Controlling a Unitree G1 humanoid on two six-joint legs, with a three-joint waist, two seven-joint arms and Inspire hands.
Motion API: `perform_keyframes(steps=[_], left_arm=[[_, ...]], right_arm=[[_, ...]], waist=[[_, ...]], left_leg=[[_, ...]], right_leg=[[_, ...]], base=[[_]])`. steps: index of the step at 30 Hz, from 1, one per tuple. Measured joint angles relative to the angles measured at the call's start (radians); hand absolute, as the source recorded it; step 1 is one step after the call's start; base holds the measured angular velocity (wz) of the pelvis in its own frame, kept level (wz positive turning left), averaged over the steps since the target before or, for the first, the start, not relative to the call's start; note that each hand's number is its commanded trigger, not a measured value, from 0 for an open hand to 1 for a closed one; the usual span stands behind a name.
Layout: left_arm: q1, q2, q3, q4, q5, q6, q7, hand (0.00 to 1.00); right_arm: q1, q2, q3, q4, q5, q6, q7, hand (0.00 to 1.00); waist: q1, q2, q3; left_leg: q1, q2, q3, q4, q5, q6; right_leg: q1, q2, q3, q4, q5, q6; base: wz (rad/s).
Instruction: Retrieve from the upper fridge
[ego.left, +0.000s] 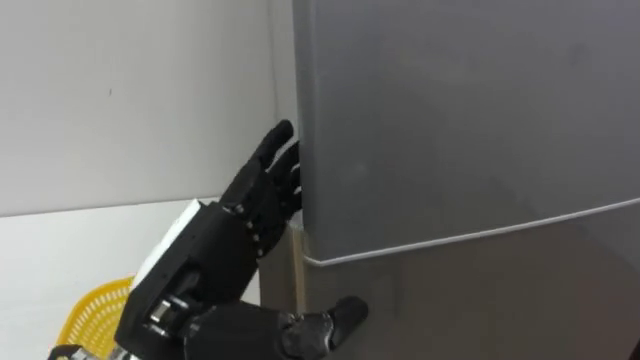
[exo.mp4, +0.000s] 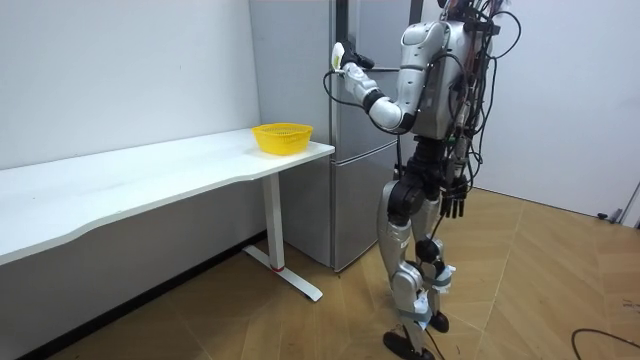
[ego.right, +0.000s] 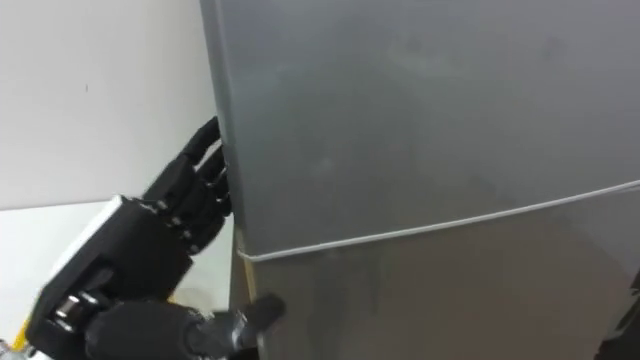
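Observation:
A tall grey fridge (exo.mp4: 310, 120) stands right in front of me, with both doors closed. Its upper door (ego.left: 460, 120) meets the lower door (ego.left: 480, 300) at a thin pale seam. My left hand (ego.left: 235, 225) is raised against the left edge of the upper door, just above the seam, and its thumb lies on the front of the lower door. In the room view the left hand (exo.mp4: 345, 72) is at the fridge's upper part. My right hand (exo.mp4: 455, 205) hangs relaxed and empty beside my hip. Nothing from inside the fridge is visible.
A yellow mesh basket (ego.left: 90, 310) sits on the end of a long white table (exo.mp4: 150, 175) to the left of the fridge, against the white wall. I stand upright on a wooden floor (exo.mp4: 540, 290) facing the fridge.

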Motion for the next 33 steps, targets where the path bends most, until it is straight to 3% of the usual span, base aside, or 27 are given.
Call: perform_keyframes(steps=[1,14,17,20,26,33], left_arm=[[0.0,-0.003,0.001,0.0,-0.008,0.0,0.0,0.0],[-0.004,0.003,-0.051,-0.018,-0.213,-0.006,-0.074,0.0],[-0.017,0.003,-0.074,-0.018,-0.253,-0.006,-0.106,0.0],[-0.043,0.002,-0.099,-0.018,-0.272,-0.006,-0.138,0.0],[-0.06,0.001,-0.158,-0.02,-0.272,-0.006,-0.174,0.0],[-0.071,-0.001,-0.178,-0.02,-0.272,-0.005,-0.197,0.0]], right_arm=[[-0.001,0.0,0.0,0.0,-0.001,0.0,-0.001,0.0],[-0.006,0.0,0.012,-0.004,-0.002,0.001,-0.003,0.0],[-0.005,0.001,0.012,-0.006,-0.002,0.003,0.003,0.0],[-0.003,0.001,0.012,-0.009,-0.003,0.004,0.005,0.0],[-0.002,0.001,0.012,-0.016,-0.002,0.003,0.005,0.0],[-0.003,0.001,0.012,-0.018,0.002,0.002,0.004,0.0]], waist=[[0.0,0.0,-0.0001],[-0.001,0.008,-0.0008],[-0.005,0.003,0.0023],[-0.005,-0.001,0.0044],[-0.007,-0.001,-0.0007],[-0.01,-0.002,-0.0019]], left_leg=[[0.0,0.0,0.002,0.0,0.0,0.0],[0.001,0.006,0.022,-0.001,0.001,0.001],[0.004,0.008,0.027,-0.001,0.001,0.001],[0.01,0.01,0.031,-0.001,0.001,0.001],[0.009,0.009,0.032,0.0,0.001,0.001],[0.012,0.011,0.046,-0.001,0.001,0.001]], right_leg=[[0.0,0.0,0.001,0.0,0.0,0.0],[-0.001,0.0,0.014,0.004,0.003,0.004],[-0.001,0.001,0.02,0.006,0.004,0.002],[-0.002,0.002,0.022,0.008,0.005,0.002],[-0.002,0.002,0.02,0.002,0.005,0.001],[-0.002,0.005,0.025,0.002,0.005,0.001]], base=[[0.0],[-0.03],[-0.08],[-0.04],[0.0],[-0.03]])
